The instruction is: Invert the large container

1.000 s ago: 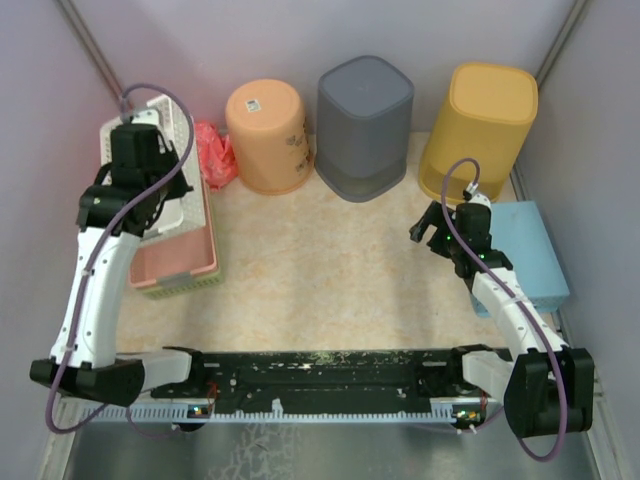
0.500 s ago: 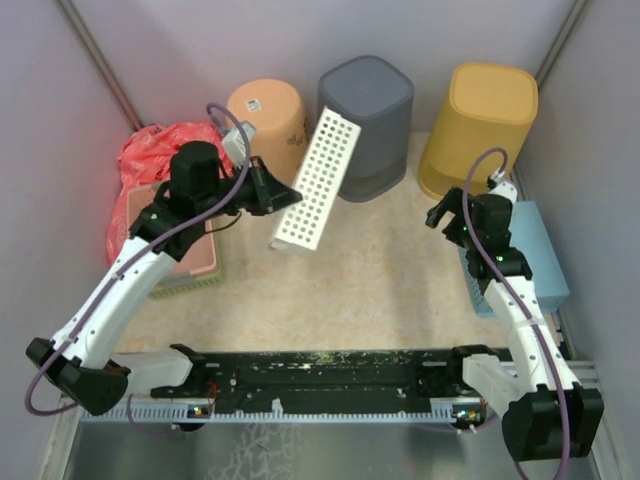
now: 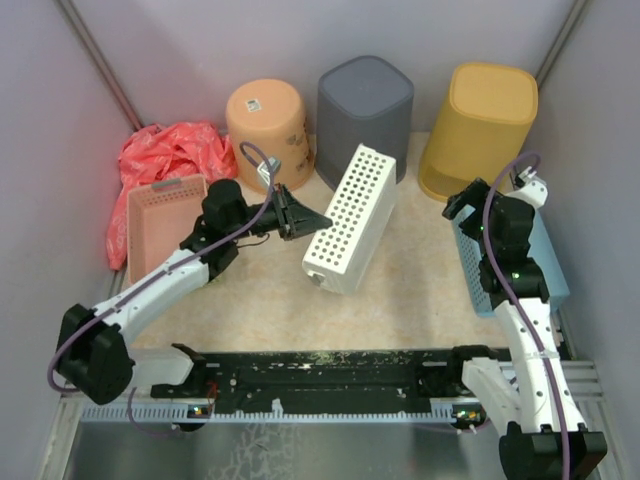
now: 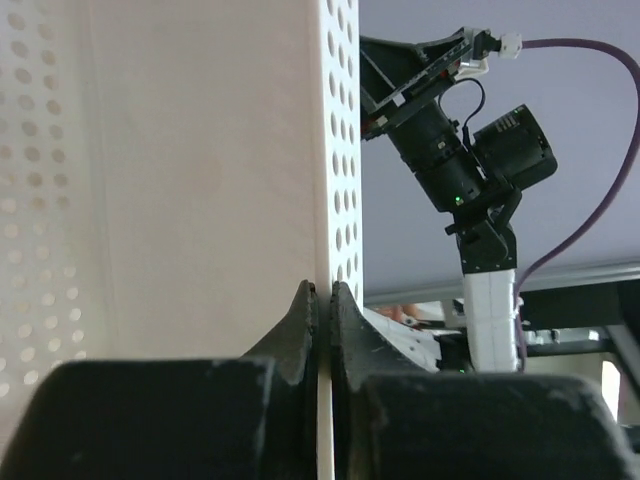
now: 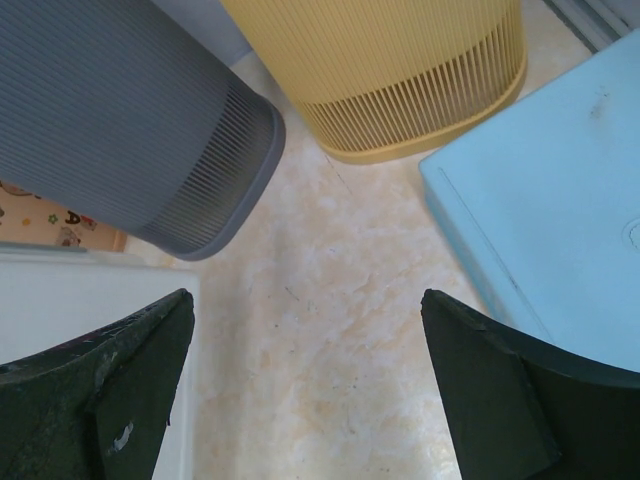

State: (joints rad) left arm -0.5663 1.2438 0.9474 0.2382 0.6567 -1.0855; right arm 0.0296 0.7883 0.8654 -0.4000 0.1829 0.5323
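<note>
One change noted: the white basket (image 3: 350, 220), at far left over the pink basket (image 3: 165, 215) a second ago, now hangs tilted at frame centre. Left hand (image 3: 318, 219) clamps its wall; right hand (image 5: 305, 300) gapes, idle. Inversion judged roughly half done.

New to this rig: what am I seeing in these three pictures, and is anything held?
Two robot arms are bolted at the near edge of a table. One picture looks down from above; the others come from wrist cameras. The left gripper is shut on the wall of a tilted white basket. The right gripper is open, empty. At the back stand an orange bin, a grey bin and a yellow bin; a pink basket and red bag lie left, a blue box right.
</note>
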